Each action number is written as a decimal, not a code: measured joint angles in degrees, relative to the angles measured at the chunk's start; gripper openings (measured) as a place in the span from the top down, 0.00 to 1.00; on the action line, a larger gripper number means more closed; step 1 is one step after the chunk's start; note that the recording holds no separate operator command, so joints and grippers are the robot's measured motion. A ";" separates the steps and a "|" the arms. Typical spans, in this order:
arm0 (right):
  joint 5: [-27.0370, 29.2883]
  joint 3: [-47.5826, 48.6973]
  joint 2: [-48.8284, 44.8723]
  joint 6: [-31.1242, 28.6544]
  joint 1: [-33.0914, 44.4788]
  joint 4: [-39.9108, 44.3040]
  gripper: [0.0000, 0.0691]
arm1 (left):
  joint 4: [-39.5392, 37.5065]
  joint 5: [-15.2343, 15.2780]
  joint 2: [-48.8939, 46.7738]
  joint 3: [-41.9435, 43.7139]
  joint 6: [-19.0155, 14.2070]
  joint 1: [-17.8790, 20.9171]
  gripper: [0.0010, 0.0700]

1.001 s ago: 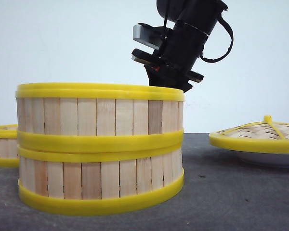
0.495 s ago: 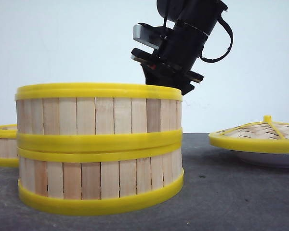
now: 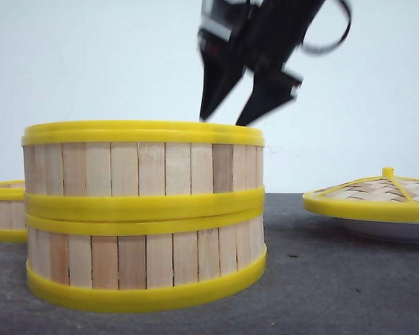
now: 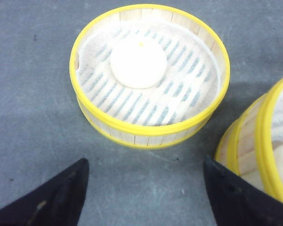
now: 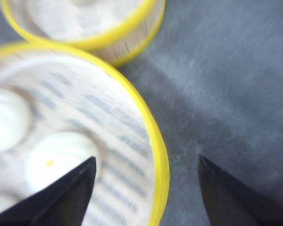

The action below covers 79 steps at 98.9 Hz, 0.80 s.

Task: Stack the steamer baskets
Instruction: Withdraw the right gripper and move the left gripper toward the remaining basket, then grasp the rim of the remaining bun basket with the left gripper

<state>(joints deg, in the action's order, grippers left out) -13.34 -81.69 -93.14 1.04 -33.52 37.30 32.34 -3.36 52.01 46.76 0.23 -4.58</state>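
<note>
On the dark table (image 3: pixel 335 293), mid-front, two steamer baskets sit stacked: top basket (image 3: pixel 144 166) on bottom basket (image 3: pixel 146 259), rims roughly aligned. Third basket (image 4: pixel 148 75) stands alone to the stack's left, just beside it, holding one white bun (image 4: pixel 138 61) on a cloth liner. Right gripper (image 3: pixel 227 120) hangs above the top basket's far-right rim, jaws spread, holding nothing, motion-blurred. Left gripper (image 4: pixel 141 188) hovers over bare table near the lone basket, jaws wide apart, empty. Judging by this: second tier looks placed, third pending. Next move needs a grip on the lone basket's rim, a level lift to keep the bun put, then centring over the stack. Domed lid (image 3: pixel 377 192) rests well off right.
</note>
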 joint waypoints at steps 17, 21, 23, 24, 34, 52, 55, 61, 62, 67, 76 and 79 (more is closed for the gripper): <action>0.24 -0.26 8.76 0.00 0.63 6.32 0.39 | -0.96 0.00 9.11 4.04 -0.33 2.08 0.33; 1.36 -0.28 11.17 0.00 0.66 8.17 0.39 | -1.40 0.00 11.87 5.95 -0.39 2.60 0.33; 1.73 -0.28 11.93 0.00 0.68 8.76 0.39 | -1.46 0.00 12.83 6.64 -0.42 2.80 0.33; 2.14 -0.28 12.76 0.02 0.79 9.33 0.39 | -1.53 0.00 13.51 7.15 -0.44 2.95 0.33; 6.82 -0.28 18.43 0.02 1.22 13.14 0.39 | -2.23 0.00 20.63 12.33 -0.44 4.50 0.33; 15.37 -0.33 26.23 -0.09 1.38 20.61 0.39 | -2.80 0.00 33.07 20.90 -0.46 7.41 0.33; 16.17 -0.33 27.08 -0.28 1.38 21.66 0.39 | -2.93 0.00 34.91 21.99 -0.46 7.76 0.33; 16.96 -0.33 28.46 -0.90 1.38 23.06 0.39 | -2.89 0.00 38.34 23.89 -0.46 8.31 0.33; 17.07 -0.33 28.63 -0.98 1.38 23.23 0.39 | -2.89 0.00 38.88 24.17 -0.46 8.39 0.33; 17.57 -0.33 29.51 -1.46 1.38 23.80 0.39 | -2.97 0.00 41.31 25.35 -0.46 8.74 0.33; 17.90 -0.33 30.58 -2.23 1.38 24.74 0.39 | -2.91 0.00 44.65 26.67 -0.46 9.27 0.33; 17.94 -0.33 30.84 -2.47 1.38 25.07 0.39 | -2.91 0.00 45.51 27.02 -0.46 9.38 0.33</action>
<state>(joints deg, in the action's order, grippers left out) 4.60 -82.02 -62.30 -1.43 -32.14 62.37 29.43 -3.36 97.51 73.78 -0.23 4.80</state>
